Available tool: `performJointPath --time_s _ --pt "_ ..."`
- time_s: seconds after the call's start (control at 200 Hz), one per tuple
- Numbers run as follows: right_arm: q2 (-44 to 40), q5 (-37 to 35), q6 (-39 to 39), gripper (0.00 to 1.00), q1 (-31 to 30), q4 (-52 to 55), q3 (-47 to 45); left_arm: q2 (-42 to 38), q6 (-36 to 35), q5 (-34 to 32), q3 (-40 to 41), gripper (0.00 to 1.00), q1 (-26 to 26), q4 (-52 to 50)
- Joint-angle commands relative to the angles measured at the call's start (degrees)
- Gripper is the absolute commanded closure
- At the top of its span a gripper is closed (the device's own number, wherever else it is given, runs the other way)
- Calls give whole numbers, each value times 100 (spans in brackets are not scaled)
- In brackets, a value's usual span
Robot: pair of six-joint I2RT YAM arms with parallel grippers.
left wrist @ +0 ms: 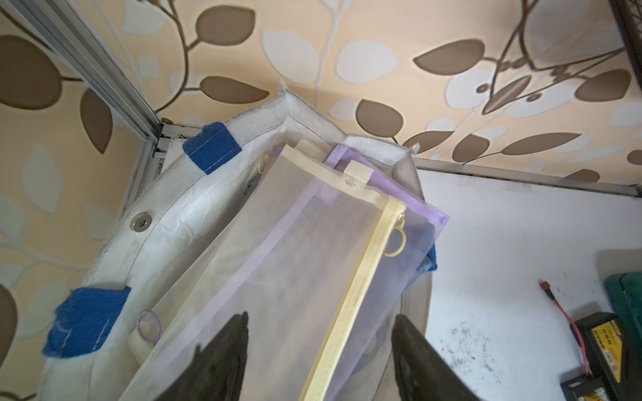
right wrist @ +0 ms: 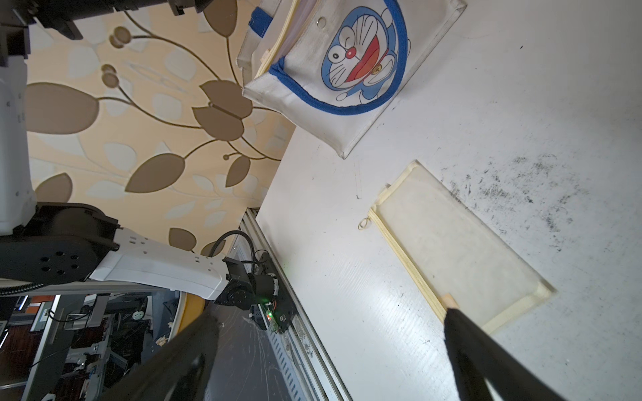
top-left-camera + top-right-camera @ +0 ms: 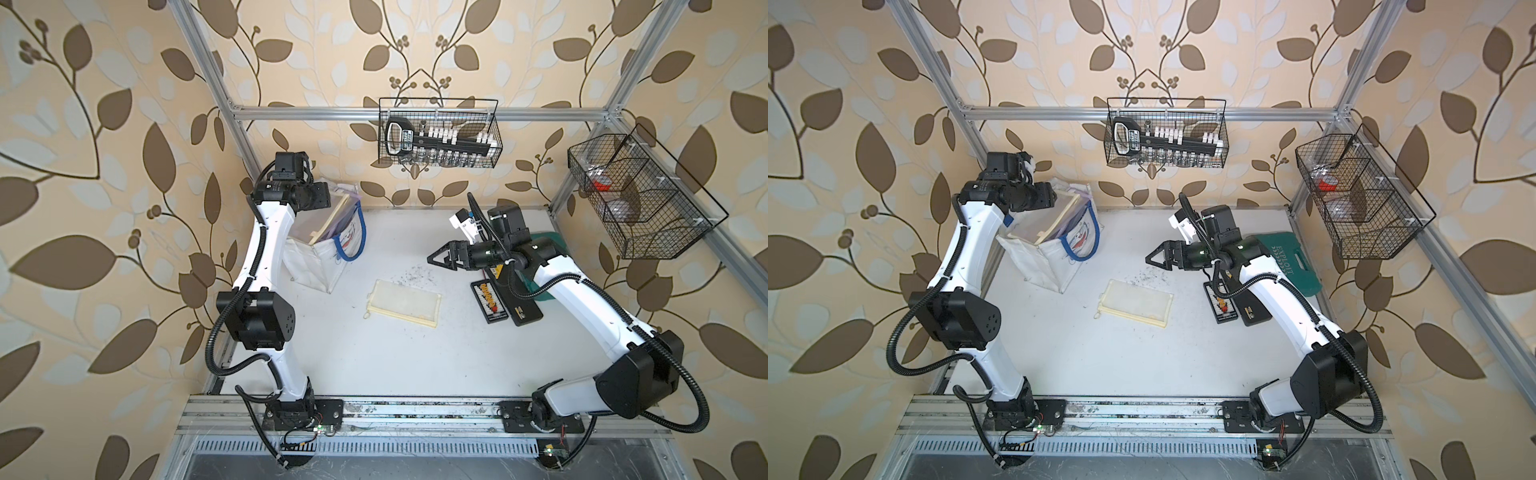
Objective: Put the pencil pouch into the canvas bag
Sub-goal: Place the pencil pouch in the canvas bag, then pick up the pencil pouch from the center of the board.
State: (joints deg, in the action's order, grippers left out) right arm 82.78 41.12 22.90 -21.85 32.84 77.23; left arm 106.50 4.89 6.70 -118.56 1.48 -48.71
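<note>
While canvas bag (image 3: 316,270) holds yellow-trimmed pouch (image 1: 278,250) and purple-trimmed pouch (image 1: 410,201), left jaws and right jaws open, empty, pencil pouch (image 3: 403,303) on bench (image 3: 374,361).

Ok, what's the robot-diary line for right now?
left gripper: open over canvas bag | mesh pouches: poking out of bag | right gripper: open above table | pencil pouch: flat on table, untouched

White table (image 3: 374,361); on it canvas bag (image 3: 316,270), pencil pouch (image 3: 403,303), teal case (image 3: 1291,262), bit holder (image 3: 490,301)
</note>
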Motion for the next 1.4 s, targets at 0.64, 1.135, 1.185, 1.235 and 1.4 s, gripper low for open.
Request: performJointPath --time_s 0.64,1.135,1.185,1.235,1.4 --pt "284 -168 -49 0 189 140 -139 1046 -215 -1048 457 40 -42 273" --pt "1529 -748 -527 1 97 289 190 -1358 -60 -792 811 24 -544 -478" --pt "1735 -797 -564 1 76 284 258 -1699 75 -811 1248 22 -807 -449" --pt "1971 -857 -600 1 44 284 382 -2053 298 -775 1705 21 -1098 -418" --pt "2673 -987 -753 1 -117 323 841 -3326 1599 4 3711 20 -1874 103"
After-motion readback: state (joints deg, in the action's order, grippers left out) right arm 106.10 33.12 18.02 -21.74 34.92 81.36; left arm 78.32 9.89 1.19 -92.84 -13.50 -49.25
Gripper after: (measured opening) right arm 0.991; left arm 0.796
